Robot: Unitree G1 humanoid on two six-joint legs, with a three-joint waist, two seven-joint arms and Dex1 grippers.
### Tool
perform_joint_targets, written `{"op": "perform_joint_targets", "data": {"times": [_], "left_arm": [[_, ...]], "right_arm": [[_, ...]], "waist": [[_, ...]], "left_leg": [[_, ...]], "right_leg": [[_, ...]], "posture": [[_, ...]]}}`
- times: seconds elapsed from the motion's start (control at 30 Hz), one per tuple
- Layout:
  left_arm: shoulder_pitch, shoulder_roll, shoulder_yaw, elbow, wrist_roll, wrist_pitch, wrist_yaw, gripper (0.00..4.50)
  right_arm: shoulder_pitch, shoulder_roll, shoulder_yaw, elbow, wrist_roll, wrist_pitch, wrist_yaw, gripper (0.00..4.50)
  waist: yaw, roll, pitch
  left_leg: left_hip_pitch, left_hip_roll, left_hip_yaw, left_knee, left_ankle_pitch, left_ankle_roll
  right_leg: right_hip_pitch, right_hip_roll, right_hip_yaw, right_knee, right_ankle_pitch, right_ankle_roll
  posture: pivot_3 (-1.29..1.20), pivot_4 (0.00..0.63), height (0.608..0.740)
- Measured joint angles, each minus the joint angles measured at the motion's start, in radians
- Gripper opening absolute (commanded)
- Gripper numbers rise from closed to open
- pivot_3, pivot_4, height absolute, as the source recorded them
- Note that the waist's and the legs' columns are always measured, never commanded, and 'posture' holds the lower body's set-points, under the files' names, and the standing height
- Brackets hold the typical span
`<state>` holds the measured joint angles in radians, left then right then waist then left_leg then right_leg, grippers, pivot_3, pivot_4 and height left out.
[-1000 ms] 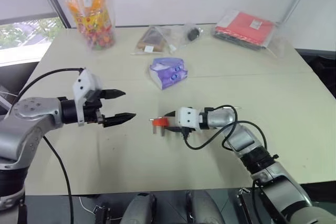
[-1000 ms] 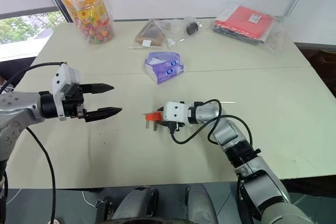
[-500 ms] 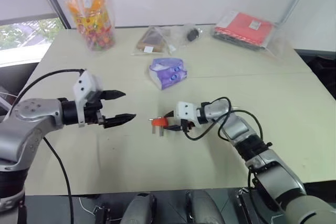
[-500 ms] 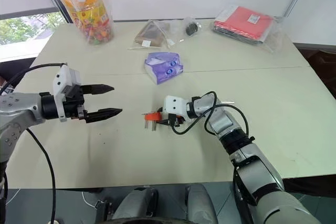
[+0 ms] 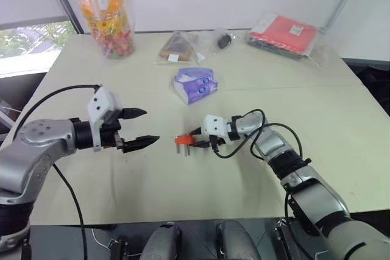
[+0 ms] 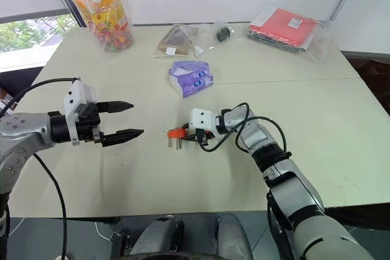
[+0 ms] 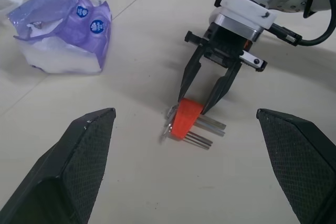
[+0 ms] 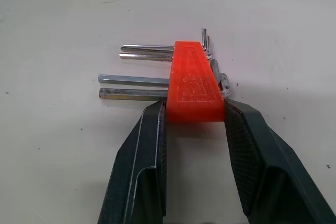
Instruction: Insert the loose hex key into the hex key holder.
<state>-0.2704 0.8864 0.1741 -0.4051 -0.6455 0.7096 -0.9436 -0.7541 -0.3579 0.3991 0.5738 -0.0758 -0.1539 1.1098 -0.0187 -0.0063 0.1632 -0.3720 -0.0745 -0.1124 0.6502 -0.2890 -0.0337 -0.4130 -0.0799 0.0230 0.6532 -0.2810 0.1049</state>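
I see the broad pale beige worktop (image 5: 183,199) carrying, along its far edge, a tall clear bag of orange-wrapped sweets (image 5: 106,19) and a flat red packet in clear plastic (image 5: 286,33), with a crumpled purple-and-white tissue pack (image 5: 195,84) nearer the middle. My left end effector (image 5: 141,127) hangs well above the surface with its two black fingers spread wide and nothing between them, pointing toward the centre. My right end effector (image 8: 193,109) has its fingers clenched against both sides of the small red-orange plastic hex key holder (image 8: 192,80), which lies flat on the worktop with grey metal keys sticking out of it; I cannot pick out the loose hex key.
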Motion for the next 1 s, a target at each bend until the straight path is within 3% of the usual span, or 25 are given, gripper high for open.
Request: {"op": "perform_joint_targets", "data": {"times": [0.1,0.3,0.47,0.6,0.73,1.0], "left_arm": [[-0.023,-0.019,-0.003,0.021,-0.001,-0.001,-0.005,4.50],[-0.138,-0.068,-0.043,0.130,0.000,-0.004,-0.033,4.50],[-0.288,-0.152,-0.081,0.221,-0.017,0.004,-0.040,4.50],[-0.372,-0.202,-0.103,0.289,-0.022,0.010,-0.057,4.50],[-0.422,-0.234,-0.122,0.330,-0.023,0.020,-0.077,4.50],[-0.458,-0.288,-0.125,0.365,-0.036,0.041,-0.092,4.50]], "right_arm": [[0.011,-0.020,0.001,-0.025,-0.039,-0.045,-0.065,1.03],[0.021,-0.127,-0.060,-0.087,-0.221,-0.215,-0.402,1.03],[0.019,-0.251,-0.085,-0.190,-0.496,-0.394,-0.760,1.03],[0.041,-0.290,-0.100,-0.303,-0.635,-0.476,-0.947,1.03],[0.051,-0.289,-0.105,-0.404,-0.690,-0.506,-1.032,1.03],[0.085,-0.280,-0.115,-0.495,-0.707,-0.496,-1.055,1.03]], "waist": [[0.004,0.000,0.000],[0.006,0.000,0.000],[-0.001,-0.001,0.000],[-0.012,-0.001,0.000],[-0.025,-0.001,0.000],[-0.025,-0.001,0.000]], "left_leg": [[-0.001,0.000,0.000,0.000,0.000,0.000],[-0.005,-0.001,0.000,0.001,0.000,0.000],[-0.014,-0.002,0.003,0.003,0.001,-0.001],[-0.015,-0.001,0.004,0.002,0.002,-0.003],[-0.015,-0.001,0.004,0.003,0.002,-0.003],[-0.015,-0.001,0.004,0.003,0.002,-0.002]], "right_leg": [[0.000,0.000,0.000,0.000,0.000,0.000],[-0.005,0.000,-0.001,0.001,0.000,0.000],[-0.020,0.000,0.000,0.010,0.000,0.000],[-0.021,0.001,0.001,0.012,0.000,0.000],[-0.021,0.001,0.001,0.012,0.000,0.000],[-0.021,0.002,0.001,0.012,0.000,0.000]], "posture": [[0.00,0.150,0.740],[0.00,0.150,0.740],[0.00,0.150,0.740],[0.00,0.150,0.740],[0.00,0.150,0.740],[0.00,0.150,0.740]]}}
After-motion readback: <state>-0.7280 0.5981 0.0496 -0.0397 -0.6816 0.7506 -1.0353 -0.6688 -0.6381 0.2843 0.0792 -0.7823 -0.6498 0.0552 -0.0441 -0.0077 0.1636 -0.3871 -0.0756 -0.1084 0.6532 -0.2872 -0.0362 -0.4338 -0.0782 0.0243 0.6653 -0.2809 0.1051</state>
